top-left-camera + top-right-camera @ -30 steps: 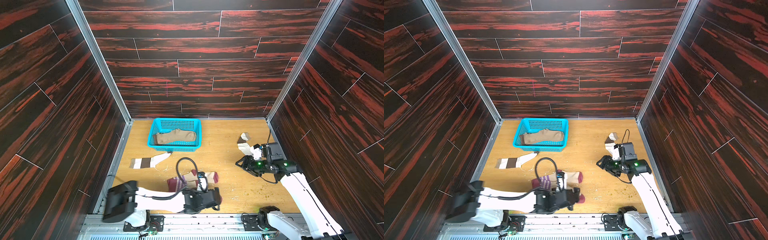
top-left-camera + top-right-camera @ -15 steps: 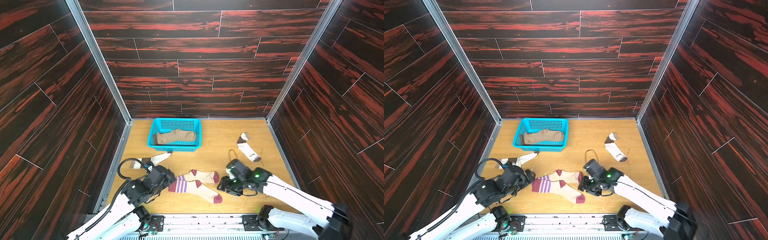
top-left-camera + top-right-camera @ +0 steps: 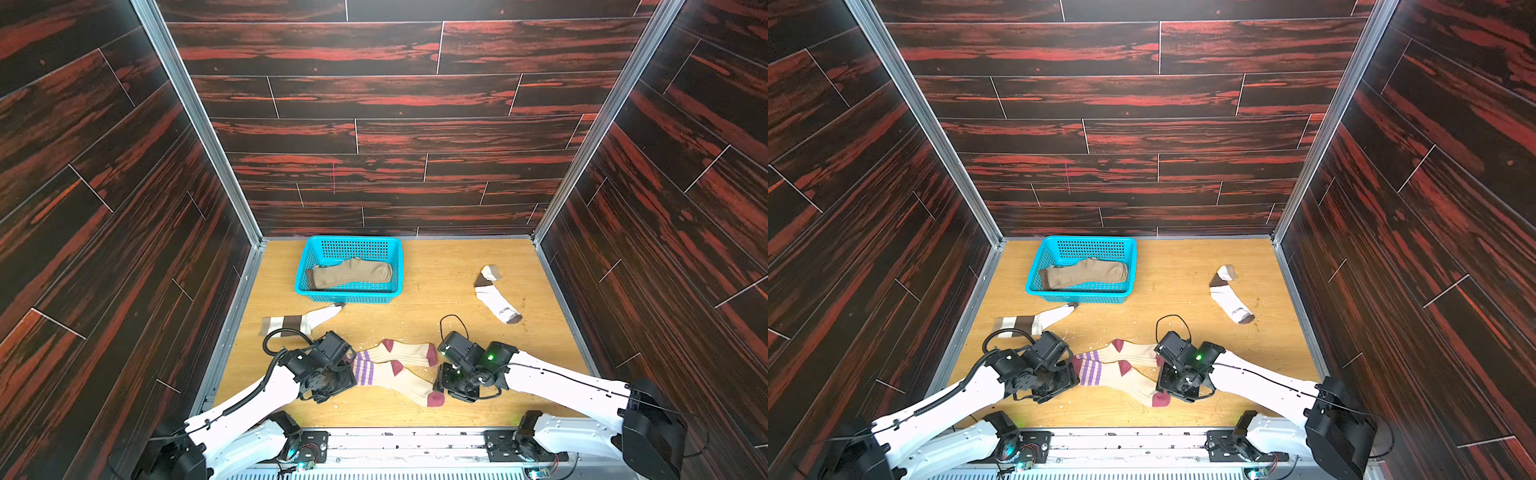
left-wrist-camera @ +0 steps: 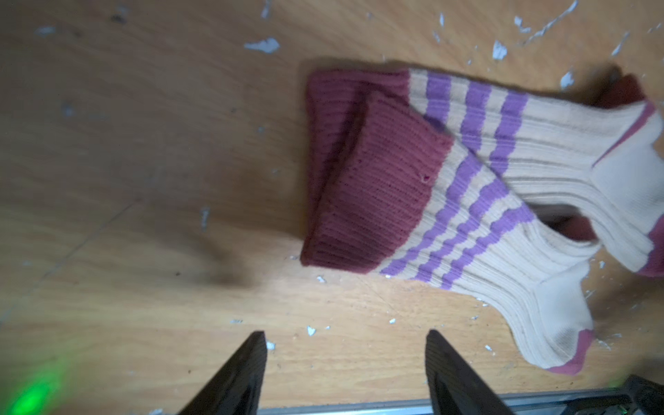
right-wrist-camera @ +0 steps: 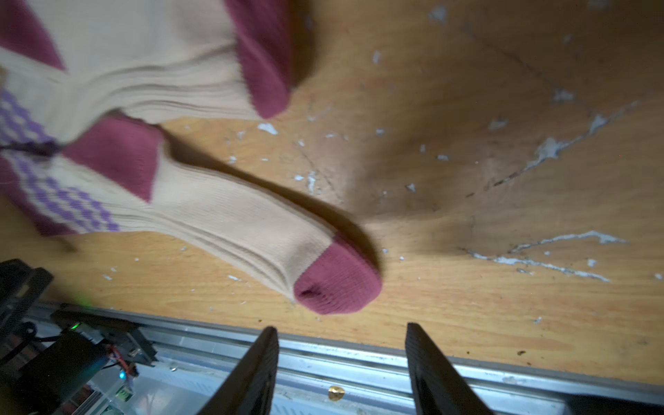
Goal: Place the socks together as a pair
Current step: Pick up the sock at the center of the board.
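Note:
Two maroon-and-beige socks with purple stripes lie at the front middle of the floor, one sock (image 3: pixel 409 352) behind the other (image 3: pixel 409 381), their maroon cuffs overlapping and their toes spread apart. My left gripper (image 3: pixel 352 370) sits low at the cuff end, open. In the left wrist view it (image 4: pixel 346 337) holds nothing, and the overlapped cuffs (image 4: pixel 373 201) lie just ahead of it. My right gripper (image 3: pixel 439 377) hovers at the toe end, open and empty (image 5: pixel 341 328), with the nearer maroon toe (image 5: pixel 337 284) right in front of its fingertips.
A blue basket (image 3: pixel 349 242) at the back holds a tan sock (image 3: pixel 351 272). One white sock with brown bands (image 3: pixel 297 322) lies left, behind my left arm. Another (image 3: pixel 494 297) lies at the right. The metal front rail (image 5: pixel 359 359) runs just under my right gripper.
My right arm left the white sock at the right and came to the striped socks' toes. My left arm pulled back off the striped socks to their cuff end.

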